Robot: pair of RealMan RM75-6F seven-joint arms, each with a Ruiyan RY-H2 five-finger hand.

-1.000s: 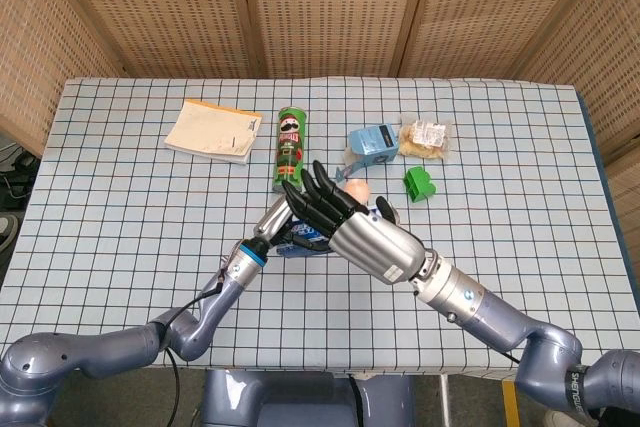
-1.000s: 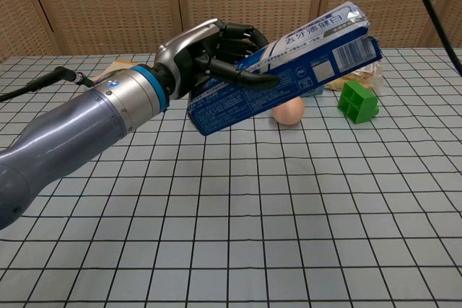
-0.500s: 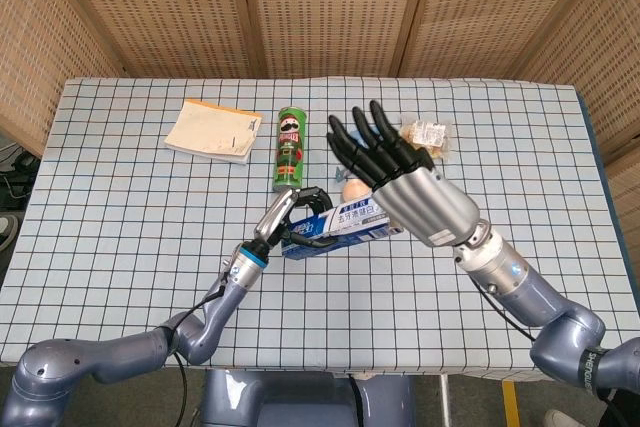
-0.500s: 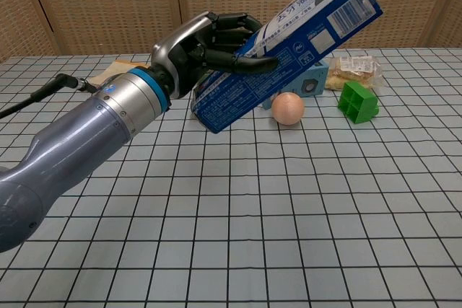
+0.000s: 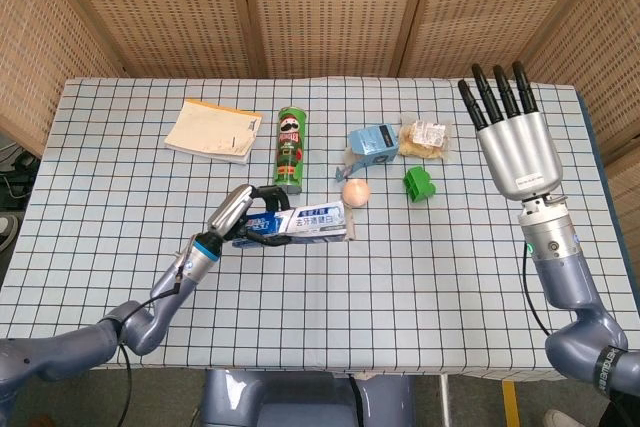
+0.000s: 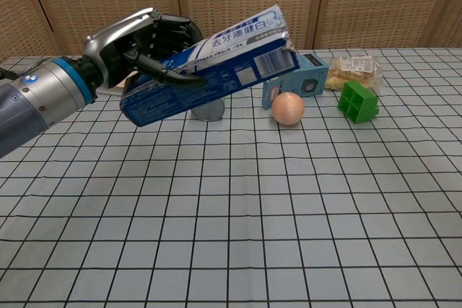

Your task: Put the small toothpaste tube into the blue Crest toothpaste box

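My left hand [image 5: 243,217] grips the blue Crest toothpaste box [image 5: 308,221] by its left end and holds it above the table, near the middle. In the chest view the same left hand [image 6: 137,42] wraps around the box [image 6: 216,63], which tilts up toward the right, its far end closed or nearly so. No small toothpaste tube shows in either view. My right hand [image 5: 510,137] is raised at the right with fingers straight and spread, holding nothing, far from the box. It is outside the chest view.
A green Pringles can [image 5: 290,147] lies on its side behind the box, and a booklet [image 5: 212,131] lies at the back left. An egg [image 5: 356,192], a green block [image 5: 420,184], a light blue carton [image 5: 373,142] and a snack packet [image 5: 427,137] lie to the right of the can.
My right hand has left the box and swung far to the right, open. The left hand has carried the box leftward and lowered its tilt.
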